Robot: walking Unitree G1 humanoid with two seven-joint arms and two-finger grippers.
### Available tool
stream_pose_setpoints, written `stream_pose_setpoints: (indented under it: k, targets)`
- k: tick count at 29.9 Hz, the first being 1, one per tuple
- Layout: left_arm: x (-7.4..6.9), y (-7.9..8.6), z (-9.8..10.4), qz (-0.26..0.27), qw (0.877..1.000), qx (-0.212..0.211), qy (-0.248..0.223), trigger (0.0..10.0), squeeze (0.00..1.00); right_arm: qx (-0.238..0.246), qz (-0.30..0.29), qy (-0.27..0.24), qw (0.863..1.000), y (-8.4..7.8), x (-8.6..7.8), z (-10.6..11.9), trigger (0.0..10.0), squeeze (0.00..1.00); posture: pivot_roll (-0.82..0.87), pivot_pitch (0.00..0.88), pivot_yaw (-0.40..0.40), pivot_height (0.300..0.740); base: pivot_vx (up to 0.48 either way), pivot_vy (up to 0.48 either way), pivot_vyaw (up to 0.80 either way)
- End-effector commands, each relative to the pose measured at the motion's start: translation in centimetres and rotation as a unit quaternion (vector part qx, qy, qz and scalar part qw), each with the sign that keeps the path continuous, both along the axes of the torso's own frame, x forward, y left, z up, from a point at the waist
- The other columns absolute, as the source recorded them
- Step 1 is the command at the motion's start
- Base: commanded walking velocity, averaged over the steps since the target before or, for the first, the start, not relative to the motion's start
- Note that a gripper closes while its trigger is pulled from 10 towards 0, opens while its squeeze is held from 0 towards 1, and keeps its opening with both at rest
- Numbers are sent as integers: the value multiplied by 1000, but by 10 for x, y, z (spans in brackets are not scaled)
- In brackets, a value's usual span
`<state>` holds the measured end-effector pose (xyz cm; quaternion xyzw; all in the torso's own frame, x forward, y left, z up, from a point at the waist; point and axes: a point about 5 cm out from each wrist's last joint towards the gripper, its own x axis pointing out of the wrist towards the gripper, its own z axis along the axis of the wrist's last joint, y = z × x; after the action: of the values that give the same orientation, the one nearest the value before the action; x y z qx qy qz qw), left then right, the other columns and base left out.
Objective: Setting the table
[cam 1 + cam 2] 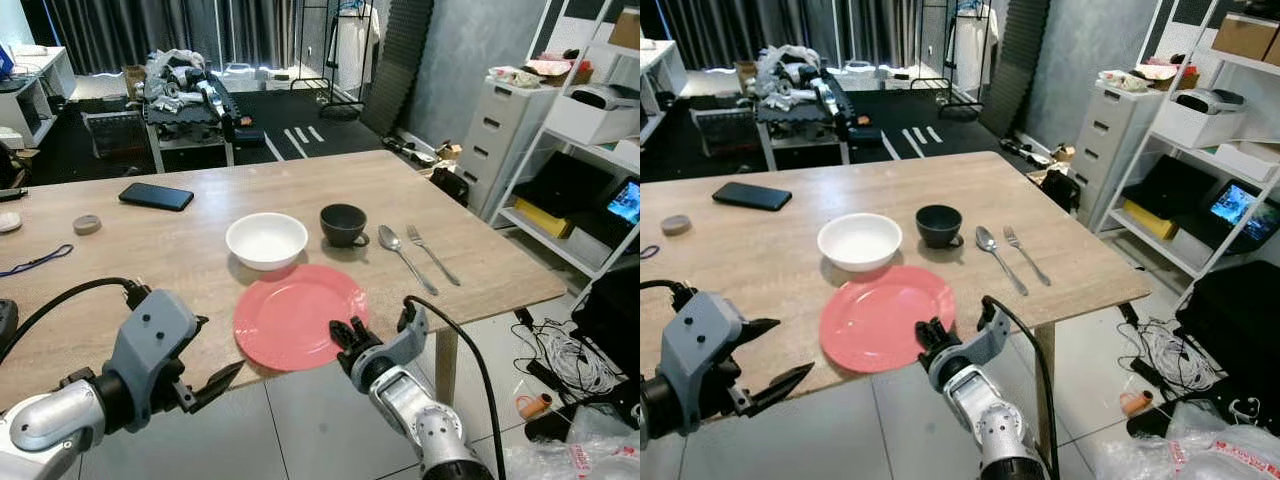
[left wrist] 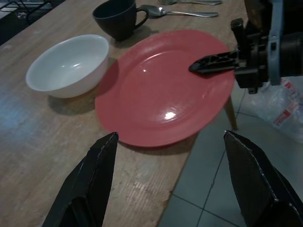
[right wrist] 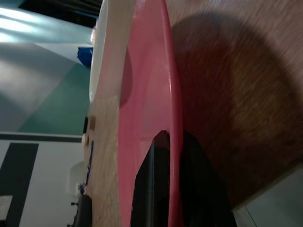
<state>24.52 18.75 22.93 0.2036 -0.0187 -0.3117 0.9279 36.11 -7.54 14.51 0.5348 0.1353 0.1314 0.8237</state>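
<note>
Pink plate (image 1: 298, 316) lies at the near edge of the wooden desk (image 1: 150, 250), its rim pinched between the closed fingers of the right gripper (image 1: 347, 335). The left gripper (image 1: 205, 385) hovers just off the desk edge, fingers spread wide. Behind the plate sit a white bowl (image 1: 266, 240), a dark cup (image 1: 342, 224), a spoon (image 1: 402, 253) and a fork (image 1: 432, 253).

Wooden table (image 1: 480, 260), red plate (image 1: 290, 320), white bowl (image 1: 266, 240), dark cup (image 1: 342, 224), spoon (image 1: 400, 252), fork (image 1: 432, 253), phone (image 1: 156, 196)

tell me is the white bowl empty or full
Empty: the white bowl shows only its bare white inside, upright beside the pink plate.
</note>
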Motion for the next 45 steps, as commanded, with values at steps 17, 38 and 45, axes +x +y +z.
stream_pose_setpoints:
  k: [17,38,45]
  targets:
    - [-2,-10,-4,-8,1000,-2,6,10000,0,94,-11,-49,994,25,6,23,10000,1000,194,143,26,740,0,0,0]
    - [3,-18,-6,-20,1000,-9,3,10000,0,-43,-34,-103,993,-45,-8,1,10000,0,159,116,33,740,0,0,0]
    - [5,-21,-6,-24,1000,-8,-1,10000,0,-120,-90,-127,980,-60,-2,8,10000,0,155,101,36,740,0,0,0]
